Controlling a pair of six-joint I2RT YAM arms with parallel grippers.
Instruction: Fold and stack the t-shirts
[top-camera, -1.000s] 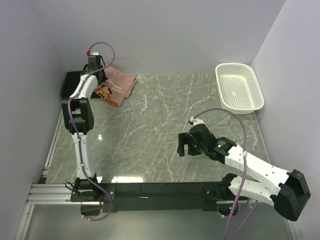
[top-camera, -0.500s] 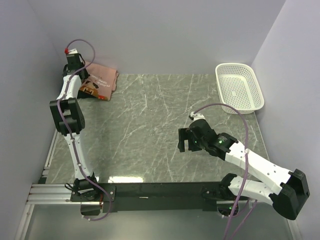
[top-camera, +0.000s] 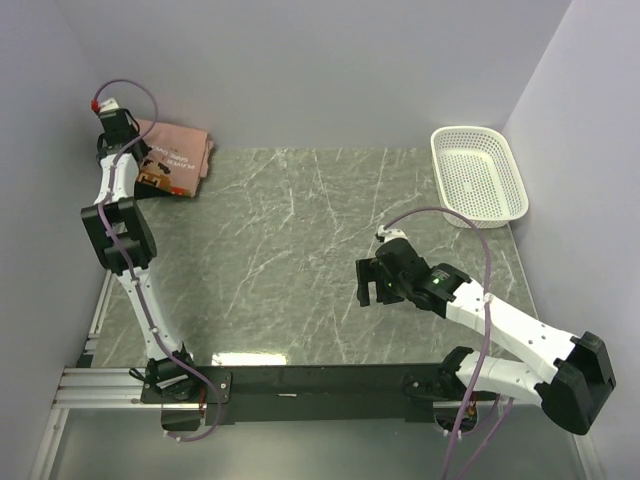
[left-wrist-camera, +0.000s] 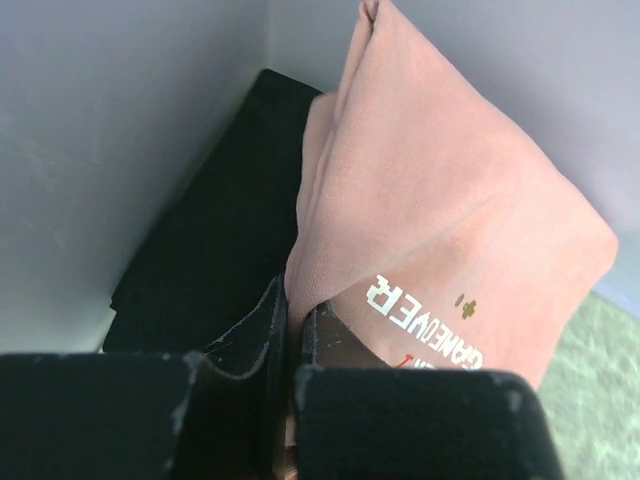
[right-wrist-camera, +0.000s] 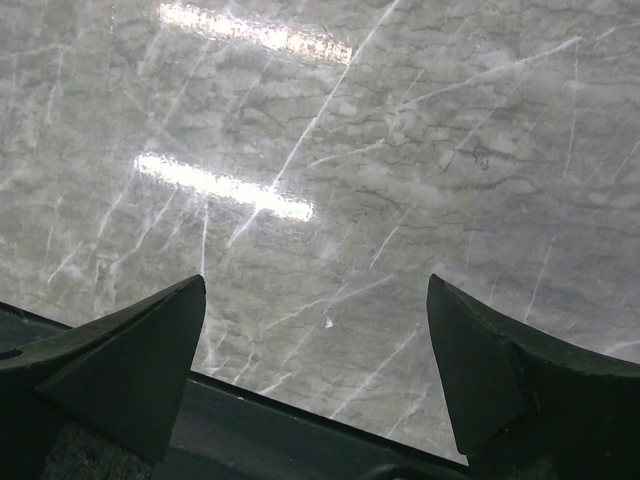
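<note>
Folded pink t-shirt (top-camera: 178, 160) has swung left along the back of the bench (top-camera: 300, 230) into the far corner, over the black t-shirt (left-wrist-camera: 215, 250); stacking looks close. Left tool (left-wrist-camera: 292, 325) clamped on its edge, arm stretched far; contact with black unclear. Right tool (right-wrist-camera: 316, 300) spread apart, empty, hovering mid-bench.
</note>
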